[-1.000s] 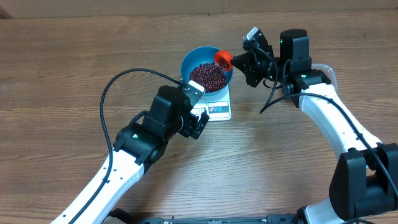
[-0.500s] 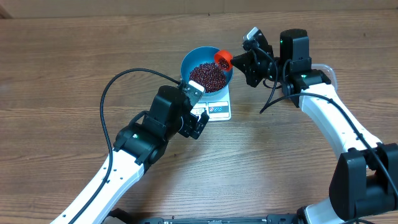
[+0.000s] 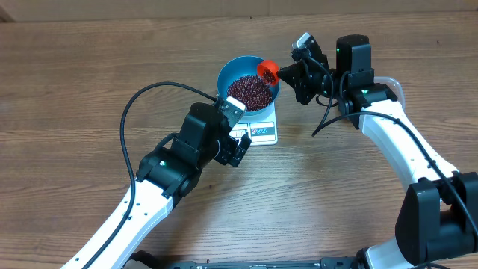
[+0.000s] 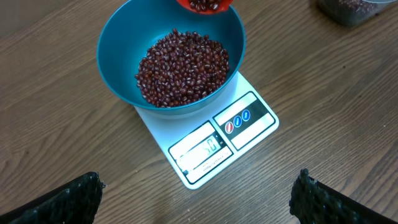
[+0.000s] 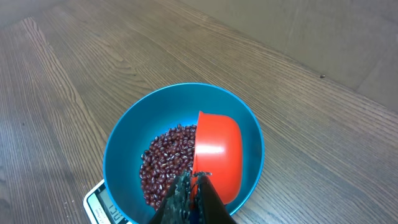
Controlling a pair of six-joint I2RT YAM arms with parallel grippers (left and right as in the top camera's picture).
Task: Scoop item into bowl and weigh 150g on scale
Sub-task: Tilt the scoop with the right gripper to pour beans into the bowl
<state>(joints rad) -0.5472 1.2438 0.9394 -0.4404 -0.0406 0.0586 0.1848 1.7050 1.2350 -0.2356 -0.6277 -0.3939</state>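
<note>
Nothing has moved since a second ago. The right gripper (image 5: 196, 196) is squeezed tight on the handle of the red scoop (image 5: 217, 155), which hangs tipped over the blue bowl (image 5: 124, 137). The bowl sits on the white scale (image 4: 205, 149), with beans (image 5: 165, 162) piled inside. The left gripper (image 3: 235, 133) waits by the scale, fingers wide apart, holding nothing. If the scoop tips too fast, too many beans could drop in. Bumping the bowl could spoil the number.
</note>
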